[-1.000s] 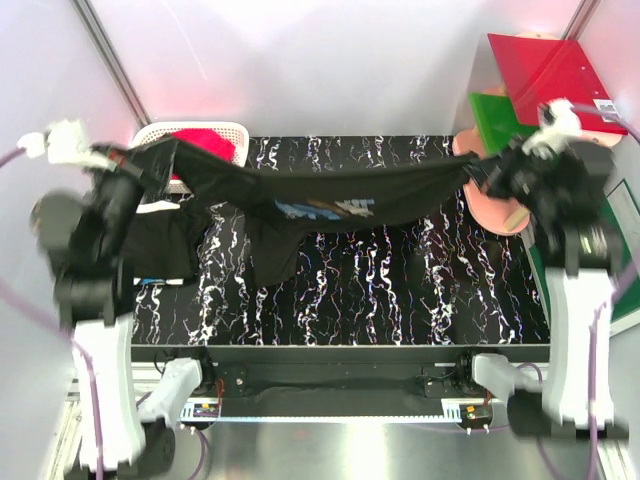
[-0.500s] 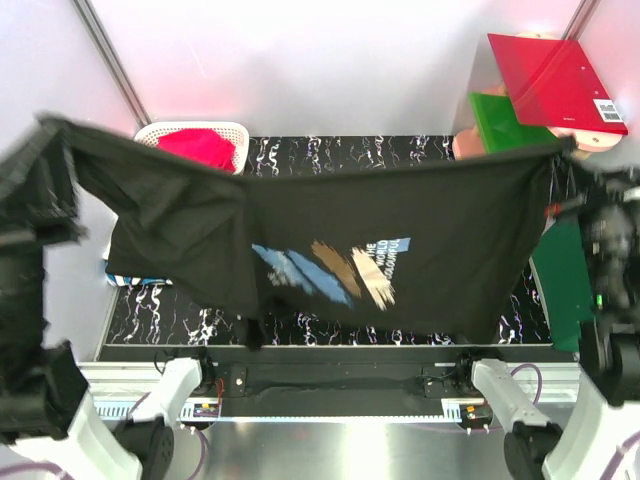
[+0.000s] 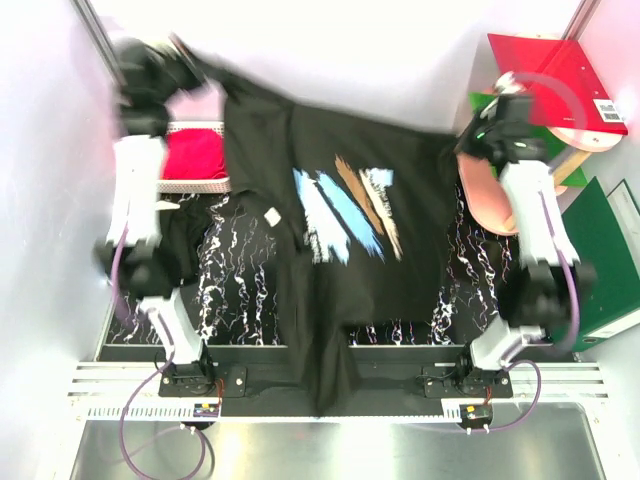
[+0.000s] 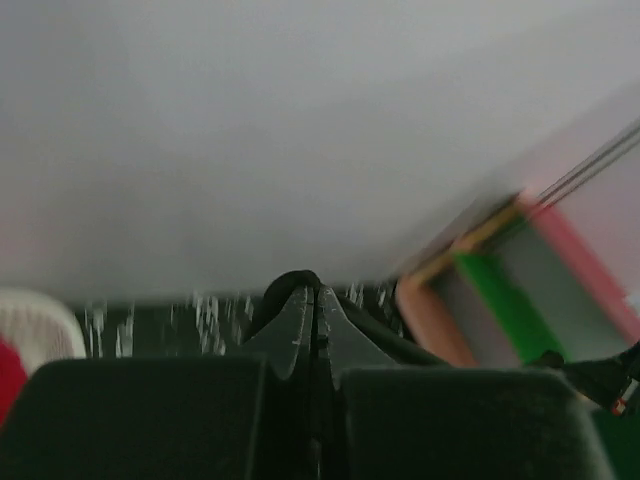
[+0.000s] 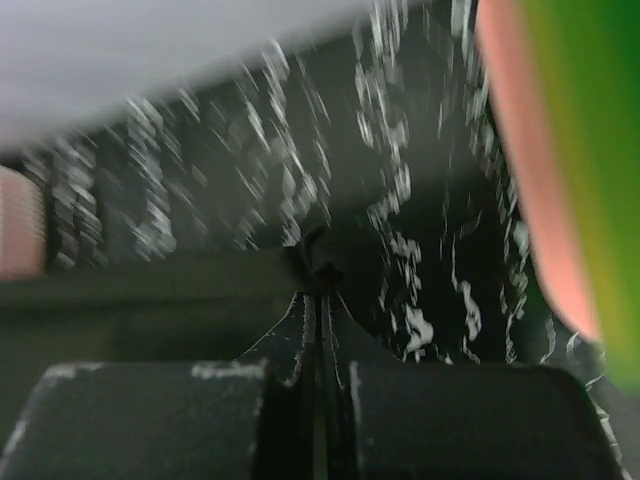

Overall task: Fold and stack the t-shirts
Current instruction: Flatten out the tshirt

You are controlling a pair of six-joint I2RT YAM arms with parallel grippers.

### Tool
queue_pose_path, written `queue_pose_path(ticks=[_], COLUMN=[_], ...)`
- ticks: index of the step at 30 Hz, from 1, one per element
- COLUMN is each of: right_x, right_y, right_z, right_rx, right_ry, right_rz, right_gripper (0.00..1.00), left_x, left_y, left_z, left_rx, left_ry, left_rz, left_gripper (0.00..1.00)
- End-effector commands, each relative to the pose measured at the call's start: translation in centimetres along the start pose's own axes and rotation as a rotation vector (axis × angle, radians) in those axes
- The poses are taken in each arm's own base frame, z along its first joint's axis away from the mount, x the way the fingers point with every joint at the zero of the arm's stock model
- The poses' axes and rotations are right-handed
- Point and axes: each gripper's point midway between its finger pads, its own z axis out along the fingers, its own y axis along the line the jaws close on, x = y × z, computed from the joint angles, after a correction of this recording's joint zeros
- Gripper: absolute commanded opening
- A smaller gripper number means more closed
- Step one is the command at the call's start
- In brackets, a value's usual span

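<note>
A black t-shirt (image 3: 420, 215) with slanted blue, orange and pale brush strokes is stretched out above the patterned table (image 3: 470, 295). Its lower part drapes over the near edge. My left gripper (image 3: 188, 55), raised at the far left, is shut on one upper corner. In the left wrist view the left gripper (image 4: 314, 300) pinches a fold of black cloth. My right gripper (image 3: 466, 146), at the far right, is shut on the other corner. The right gripper (image 5: 318, 292) likewise clamps black fabric in its own view. A second black t-shirt (image 3: 178, 238) lies folded at the table's left.
A white basket (image 3: 190, 183) holding red cloth stands at the far left, partly behind the left arm. Red (image 3: 552, 72) and green (image 3: 606, 255) folders and a pink round board (image 3: 487, 200) sit at the right. White walls enclose the back and sides.
Both arms have swung the shirt from a hanging, stretched hold near the front up and back towards the far wall. It now spreads print-up over the table, and both views are motion-blurred.
</note>
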Motion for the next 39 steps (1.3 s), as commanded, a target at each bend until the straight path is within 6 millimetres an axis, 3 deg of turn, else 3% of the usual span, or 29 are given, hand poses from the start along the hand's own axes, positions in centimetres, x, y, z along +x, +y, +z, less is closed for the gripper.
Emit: queue_pose_path(ticks=[1,3,4,6,7,9,11,12,14,15,19,20,21,23,24,25,26,27,28,29,30,31,32,34,35,36,37,38,39], right_x=[4.9,6.2,7.1,8.6,8.1,9.4,8.8,10.1,9.6,10.7,9.3,8.6,7.6,4.7,3.7,2.7,0.2,-0.5,-1.3,-3.8,-3.7,-4.3,-6.3,-5.7,-7.0,-5.7,-5.4,-6.0,-4.4], right_y=[-1.4,-1.7,-2.0,-2.7,-2.6,-3.0,-2.8,-3.3,-3.0,-3.3,-2.1,-1.6,-1.2,0.4,1.1,1.6,2.8,3.1,3.4,4.6,4.7,5.0,5.9,5.4,5.6,4.8,4.5,4.6,3.9], right_z=[5.9,7.8,9.3,11.3,11.9,13.9,14.9,16.1,16.8,17.7,18.2,17.8,17.3,15.2,14.2,13.2,10.6,9.4,8.0,4.5,3.4,1.8,-2.1,-4.4,-8.2,-8.8,-10.2,-13.8,-14.2], right_rx=[-0.018,-0.027,-0.033,-0.023,-0.027,-0.027,-0.034,-0.028,-0.033,-0.037,-0.073,-0.082,-0.093,-0.121,-0.136,-0.145,-0.168,-0.168,-0.171,-0.185,-0.187,-0.191,-0.203,-0.178,-0.168,-0.145,-0.131,-0.125,-0.109], right_ry=[0.146,0.190,0.222,0.266,0.261,0.306,0.308,0.344,0.350,0.382,0.377,0.363,0.342,0.280,0.256,0.232,0.173,0.158,0.133,0.062,0.054,0.028,-0.051,-0.073,-0.153,-0.139,-0.155,-0.222,-0.201], right_rz=[0.004,0.005,-0.003,0.010,0.006,0.017,0.018,0.024,0.030,0.037,0.052,0.053,0.050,0.029,0.010,-0.005,-0.029,-0.035,-0.044,-0.059,-0.062,-0.068,-0.085,-0.093,-0.115,-0.112,-0.118,-0.127,-0.128], right_gripper=[0.00,0.00,0.00,0.00,0.00,0.00,0.00,0.00,0.00,0.00,0.00,0.00,0.00,0.00,0.00,0.00,0.00,0.00,0.00,0.00,0.00,0.00,0.00,0.00,0.00,0.00,0.00,0.00,0.00], left_x=[10.5,12.7,14.9,15.8,16.6,16.2,17.1,16.1,17.0,16.9,17.5,17.3,15.7,13.8,11.2,10.1,9.0,6.6,5.5,5.0,3.3,2.8,3.4,2.2,3.6,2.7,2.7,3.9,2.8], left_y=[6.7,8.1,9.6,10.0,10.7,10.7,11.8,11.3,11.8,11.5,11.0,10.6,9.3,7.6,5.3,4.2,3.3,0.9,0.0,-0.7,-2.8,-3.5,-3.5,-5.9,-5.2,-6.7,-6.8,-6.2,-7.8], left_z=[3.5,4.5,5.1,5.7,6.1,6.6,7.2,7.5,8.2,8.5,8.5,8.5,8.1,7.5,6.4,5.9,5.2,3.7,3.0,2.2,0.5,-0.4,-1.0,-3.6,-4.2,-6.2,-7.2,-8.2,-10.5], left_rx=[-0.035,-0.030,-0.054,-0.058,-0.070,-0.074,-0.089,-0.078,-0.063,-0.052,-0.025,-0.015,0.006,0.039,0.069,0.086,0.095,0.119,0.124,0.127,0.150,0.155,0.143,0.168,0.143,0.150,0.131,0.094,0.091], left_ry=[0.240,0.292,0.338,0.360,0.371,0.363,0.384,0.370,0.385,0.380,0.398,0.393,0.366,0.333,0.289,0.270,0.250,0.207,0.184,0.175,0.144,0.134,0.151,0.125,0.159,0.135,0.129,0.163,0.129], left_rz=[-0.185,-0.208,-0.241,-0.225,-0.222,-0.197,-0.201,-0.191,-0.212,-0.209,-0.213,-0.208,-0.187,-0.160,-0.125,-0.102,-0.081,-0.045,-0.014,-0.002,0.029,0.052,0.044,0.082,0.065,0.091,0.115,0.109,0.148], left_gripper=[0.00,0.00,0.00,0.00,0.00,0.00,0.00,0.00,0.00,0.00,0.00,0.00,0.00,0.00,0.00,0.00,0.00,0.00,0.00,0.00,0.00,0.00,0.00,0.00,0.00,0.00,0.00,0.00,0.00])
